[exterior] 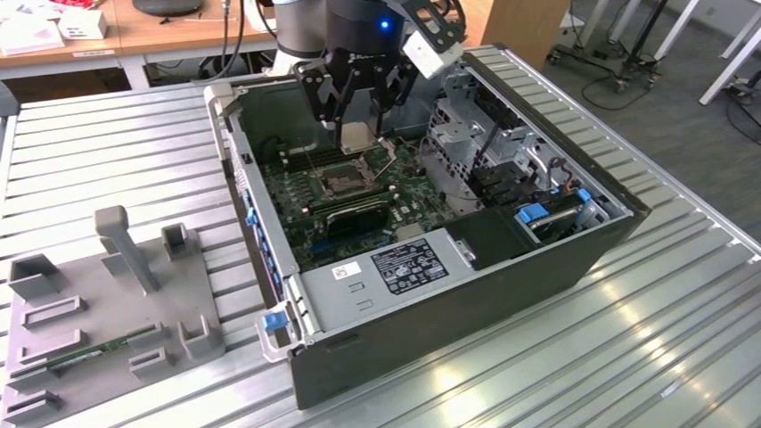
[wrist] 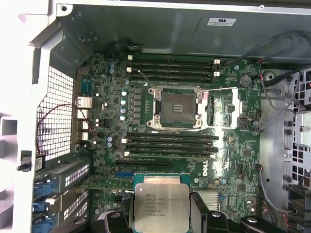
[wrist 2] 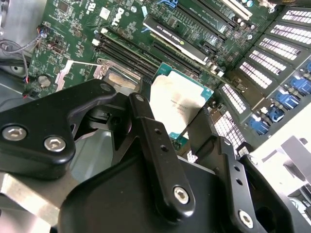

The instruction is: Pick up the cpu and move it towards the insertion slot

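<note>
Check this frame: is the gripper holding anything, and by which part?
Yes. The gripper holds the cpu, its fingers pinching two opposite edges, above the motherboard and short of the insertion slot.

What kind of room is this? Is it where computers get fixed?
Probably a robot lab or workshop. An opened computer case lies on a ribbed metal table, a robot gripper holds a cpu above the motherboard, and there are desks and rolling stands behind.
</note>
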`<state>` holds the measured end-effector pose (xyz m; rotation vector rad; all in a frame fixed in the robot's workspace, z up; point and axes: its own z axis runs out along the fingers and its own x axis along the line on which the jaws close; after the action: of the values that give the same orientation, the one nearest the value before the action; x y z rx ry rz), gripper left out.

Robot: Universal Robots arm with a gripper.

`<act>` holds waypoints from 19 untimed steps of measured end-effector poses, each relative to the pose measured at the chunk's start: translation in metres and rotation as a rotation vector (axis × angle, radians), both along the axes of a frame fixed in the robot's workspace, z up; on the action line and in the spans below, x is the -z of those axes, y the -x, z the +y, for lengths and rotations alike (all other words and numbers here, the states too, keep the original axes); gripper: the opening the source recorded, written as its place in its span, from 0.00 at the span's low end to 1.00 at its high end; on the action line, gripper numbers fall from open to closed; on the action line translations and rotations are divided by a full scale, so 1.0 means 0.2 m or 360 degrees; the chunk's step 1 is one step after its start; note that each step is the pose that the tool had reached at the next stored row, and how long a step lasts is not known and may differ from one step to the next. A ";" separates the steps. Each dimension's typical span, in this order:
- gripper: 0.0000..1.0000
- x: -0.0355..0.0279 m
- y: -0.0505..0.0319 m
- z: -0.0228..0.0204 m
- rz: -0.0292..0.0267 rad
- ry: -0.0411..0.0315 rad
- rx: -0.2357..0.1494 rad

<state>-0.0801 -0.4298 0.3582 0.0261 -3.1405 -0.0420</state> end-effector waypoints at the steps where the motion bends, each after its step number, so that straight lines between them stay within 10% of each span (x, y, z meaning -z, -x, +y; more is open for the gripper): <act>1: 0.55 0.002 0.000 0.004 0.00001 0.0000 0.0000; 19: 0.55 0.037 -0.013 0.142 0.00000 0.0000 0.0000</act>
<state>-0.0775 -0.4014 0.3508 0.0262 -3.1404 -0.0421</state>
